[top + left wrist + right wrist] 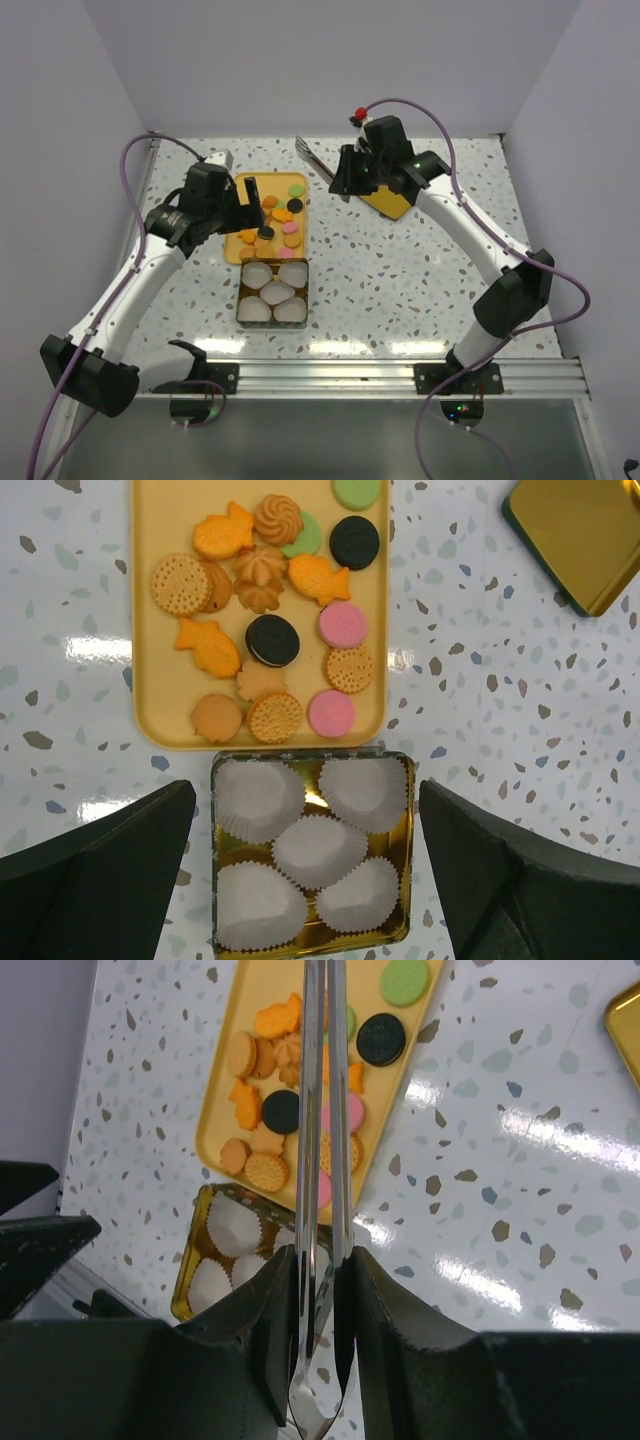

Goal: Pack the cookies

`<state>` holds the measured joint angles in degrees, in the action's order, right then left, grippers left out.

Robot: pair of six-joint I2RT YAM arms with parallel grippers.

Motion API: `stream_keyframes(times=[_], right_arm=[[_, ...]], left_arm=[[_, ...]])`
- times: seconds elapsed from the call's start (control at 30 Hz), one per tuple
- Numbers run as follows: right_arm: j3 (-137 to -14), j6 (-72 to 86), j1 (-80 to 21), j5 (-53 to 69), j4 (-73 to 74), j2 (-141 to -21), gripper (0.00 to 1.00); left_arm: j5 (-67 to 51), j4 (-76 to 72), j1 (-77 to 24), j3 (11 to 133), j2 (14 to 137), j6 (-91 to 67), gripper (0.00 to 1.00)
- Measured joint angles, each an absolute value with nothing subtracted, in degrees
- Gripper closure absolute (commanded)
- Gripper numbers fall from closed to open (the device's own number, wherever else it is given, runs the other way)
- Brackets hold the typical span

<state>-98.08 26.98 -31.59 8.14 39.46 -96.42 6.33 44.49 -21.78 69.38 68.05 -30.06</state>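
Steel tongs (320, 1110) up, cookies (262, 620) waiting
My right hand (318, 1260) clamps the tongs, left hand (305, 870) open; cookies look brittle: pinch rims softly.

The left gripper (255, 205) is hovering over cookies (290, 228) on a yellow tray (270, 182). A gold tin (239, 300) is sitting at its six o'clock, and the right gripper (340, 176) is clutching tongs (312, 155) at two o'clock.

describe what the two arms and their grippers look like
The left arm and right arm have white tubular links, black joints and black bases. Purple cables loop along both. The left gripper and right gripper are matte black with wedge-shaped fingers.
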Motion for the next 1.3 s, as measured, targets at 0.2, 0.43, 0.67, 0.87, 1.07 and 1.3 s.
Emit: stream_keyframes(times=[0.2, 0.43, 0.67, 0.87, 1.07, 1.3], right_arm=[[-94.5, 26.7, -32.4, 11.0, 42.1, -94.6, 0.67], [-92.1, 27.6, -36.1, 14.1, 43.1, -93.7, 0.68], [-90.6, 30.9, -41.8, 14.5, 40.6, -88.9, 0.73], [-89.9, 32.6, -44.6, 8.7, 39.9, -85.4, 0.80], [-89.4, 33.5, -45.6, -3.2, 41.5, -84.2, 0.85], [-90.3, 33.6, -47.5, -11.2, 43.7, -84.2, 0.86]], left_arm=[[5.7, 42.8, -21.8, 68.7, 66.0, -31.4, 0.00], [-3.6, 33.3, -21.8, 61.1, 61.4, -36.8, 0.00], [-11.4, 26.0, -21.8, 60.1, 65.9, -45.6, 0.00], [-13.8, 26.7, -21.8, 61.9, 69.4, -53.6, 0.00], [-13.8, 31.2, -21.8, 69.3, 69.5, -58.5, 0.00], [-14.3, 31.2, -21.8, 73.3, 69.6, -63.0, 0.00]])
